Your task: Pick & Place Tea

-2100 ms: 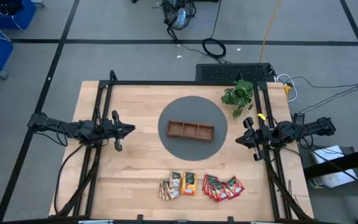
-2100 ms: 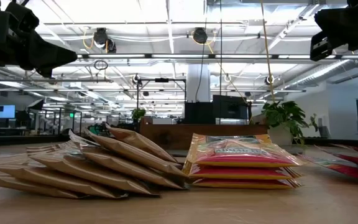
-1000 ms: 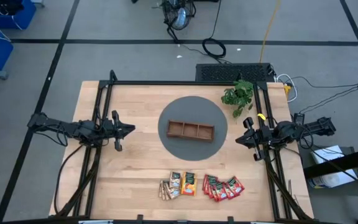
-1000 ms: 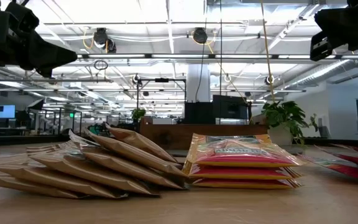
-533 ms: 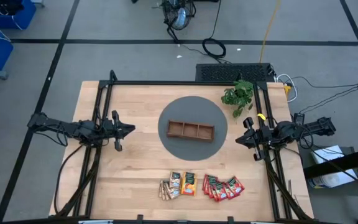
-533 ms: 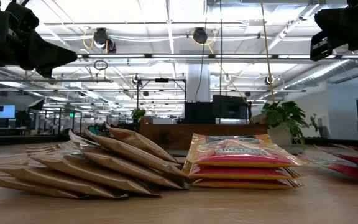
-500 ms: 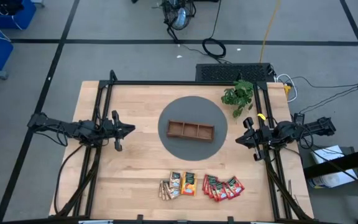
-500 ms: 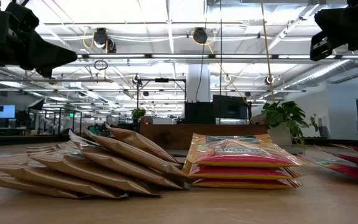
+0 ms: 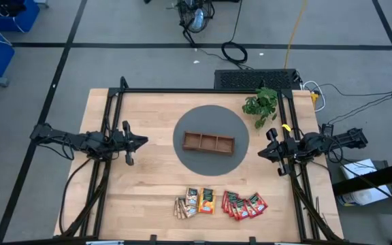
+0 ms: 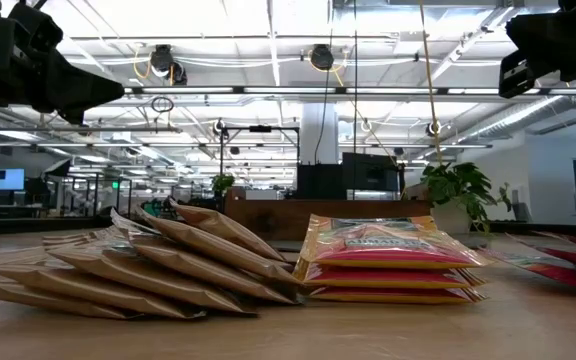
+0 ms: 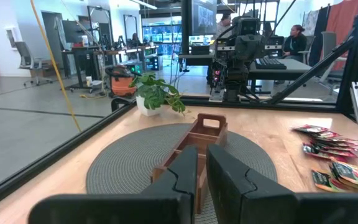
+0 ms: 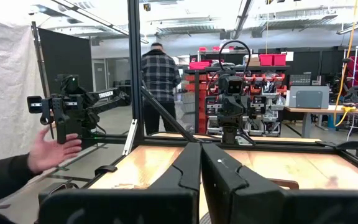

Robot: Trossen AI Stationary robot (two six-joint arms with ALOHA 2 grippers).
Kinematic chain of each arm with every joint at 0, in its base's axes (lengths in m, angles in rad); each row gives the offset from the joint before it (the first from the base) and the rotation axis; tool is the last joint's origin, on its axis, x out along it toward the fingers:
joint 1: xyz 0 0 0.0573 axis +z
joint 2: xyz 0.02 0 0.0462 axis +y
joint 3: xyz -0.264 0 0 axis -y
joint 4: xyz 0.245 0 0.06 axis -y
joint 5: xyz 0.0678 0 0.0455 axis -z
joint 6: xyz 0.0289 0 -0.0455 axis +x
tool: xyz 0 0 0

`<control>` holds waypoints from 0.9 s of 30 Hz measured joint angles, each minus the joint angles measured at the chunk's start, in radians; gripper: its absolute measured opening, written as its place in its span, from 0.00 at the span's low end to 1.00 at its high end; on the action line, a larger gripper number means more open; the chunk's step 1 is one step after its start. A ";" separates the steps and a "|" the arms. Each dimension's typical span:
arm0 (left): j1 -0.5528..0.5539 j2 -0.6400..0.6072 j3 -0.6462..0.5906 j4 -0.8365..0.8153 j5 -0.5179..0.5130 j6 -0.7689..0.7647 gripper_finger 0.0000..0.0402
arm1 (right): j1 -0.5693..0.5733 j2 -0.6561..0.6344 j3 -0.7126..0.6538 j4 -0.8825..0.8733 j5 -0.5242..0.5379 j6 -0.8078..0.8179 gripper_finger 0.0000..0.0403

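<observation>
The tea lies near the table's near edge in three fanned groups, resting flat on the wood: green-and-tan sachets, orange sachets and red sachets. In the low view the tan sachets and the orange stack fill the foreground. The brown wooden tray sits on a round grey mat mid-table. My left gripper hovers at the table's left, pointing level at the tray, shut but for a thin slit. My right gripper hovers at the right, shut.
A green potted plant stands at the far right corner of the table. A black frame rail runs round the table. Beyond the table, a person's hand is raised and another person stands with their back turned.
</observation>
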 joint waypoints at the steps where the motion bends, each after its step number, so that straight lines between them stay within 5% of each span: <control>1: 0.000 0.000 0.000 0.000 0.000 0.000 0.10 | 0.000 0.000 0.000 0.000 0.000 0.000 0.01; 15: 0.000 0.000 0.000 0.081 0.008 -0.140 0.10 | 0.000 0.000 0.000 0.020 0.000 0.044 0.01; 27: 0.006 0.074 0.001 -0.017 -0.026 -0.156 0.10 | 0.000 0.004 0.000 0.024 0.005 0.129 0.01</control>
